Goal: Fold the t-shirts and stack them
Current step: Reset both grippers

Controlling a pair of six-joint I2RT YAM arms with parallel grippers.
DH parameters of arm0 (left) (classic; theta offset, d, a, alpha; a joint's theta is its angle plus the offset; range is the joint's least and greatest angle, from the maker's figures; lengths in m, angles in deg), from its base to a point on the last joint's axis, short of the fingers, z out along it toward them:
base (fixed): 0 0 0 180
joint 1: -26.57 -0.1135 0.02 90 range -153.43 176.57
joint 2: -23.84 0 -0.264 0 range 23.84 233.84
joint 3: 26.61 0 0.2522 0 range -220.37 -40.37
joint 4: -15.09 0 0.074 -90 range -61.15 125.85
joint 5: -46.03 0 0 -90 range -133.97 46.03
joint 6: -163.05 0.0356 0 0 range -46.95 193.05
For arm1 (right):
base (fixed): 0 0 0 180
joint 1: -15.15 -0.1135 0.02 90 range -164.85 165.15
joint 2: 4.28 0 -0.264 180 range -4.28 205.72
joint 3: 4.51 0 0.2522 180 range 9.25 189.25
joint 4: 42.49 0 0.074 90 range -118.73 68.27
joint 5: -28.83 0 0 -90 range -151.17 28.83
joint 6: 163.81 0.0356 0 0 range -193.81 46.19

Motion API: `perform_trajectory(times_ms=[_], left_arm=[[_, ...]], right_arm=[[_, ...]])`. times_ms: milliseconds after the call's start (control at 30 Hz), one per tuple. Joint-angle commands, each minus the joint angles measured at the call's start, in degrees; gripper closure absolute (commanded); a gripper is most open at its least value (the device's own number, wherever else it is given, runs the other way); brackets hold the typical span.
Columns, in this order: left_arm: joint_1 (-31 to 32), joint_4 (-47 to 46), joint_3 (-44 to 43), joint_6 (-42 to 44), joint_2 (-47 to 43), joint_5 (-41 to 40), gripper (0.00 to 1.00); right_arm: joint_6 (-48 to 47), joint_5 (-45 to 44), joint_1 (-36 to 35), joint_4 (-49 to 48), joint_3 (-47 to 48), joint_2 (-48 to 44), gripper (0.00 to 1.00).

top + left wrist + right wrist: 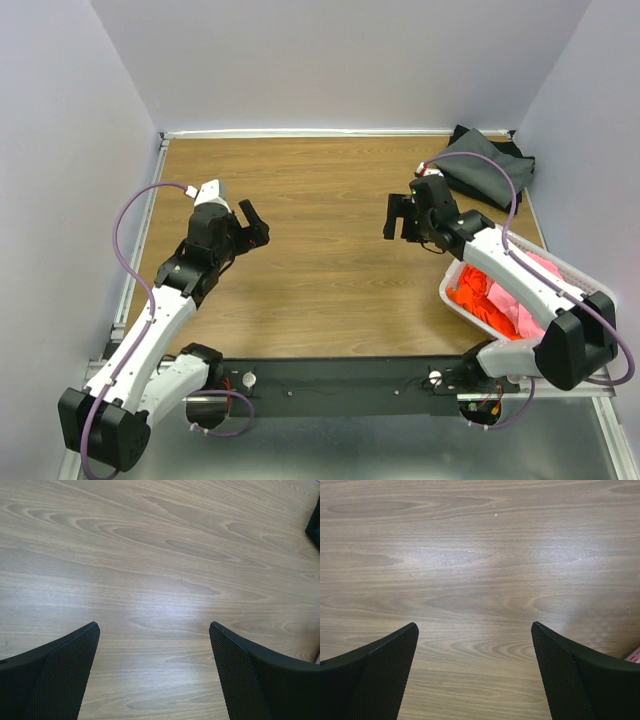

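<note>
— Where are the shirts sitting right now?

— A dark grey t-shirt [487, 170] is lying folded-looking in the far right corner of the worktop [320, 190], pressing up against the back wall. An orange t-shirt [473, 293] and a pink t-shirt [541, 292] are lying crumpled together inside the white basket [578, 269] at the right edge, with the orange one filling the end nearer the middle of the worktop.

— And the arms?

— Both are reaching out over the bare wood, facing each other across the middle. The left claw [253, 224] is hovering on the left side with its jaws standing wide apart and nothing between them; its wrist view is showing only wood grain in the gap. The right claw [400, 217] is hanging just in front of the grey shirt, not touching it, and its jaws are also spread wide with nothing in them.

— Is the right arm touching the basket?

— Its forearm is passing over the basket, covering part of the clothes; I cannot tell whether it is touching the rim.
</note>
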Motion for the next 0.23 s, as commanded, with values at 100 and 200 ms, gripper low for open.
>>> perform_trajectory(times_ms=[100, 200], left_arm=[[-0.11, -0.88, -1.83, 0.79, -1.08, -2.60, 0.02], [-0.11, -0.44, -1.57, 0.09, -2.04, -3.74, 0.02]], right_arm=[[0.17, -2.31, -0.27, -0.68, 0.31, -1.50, 0.00], [1.14, -3.89, -0.36, -0.59, 0.39, -2.20, 0.00]])
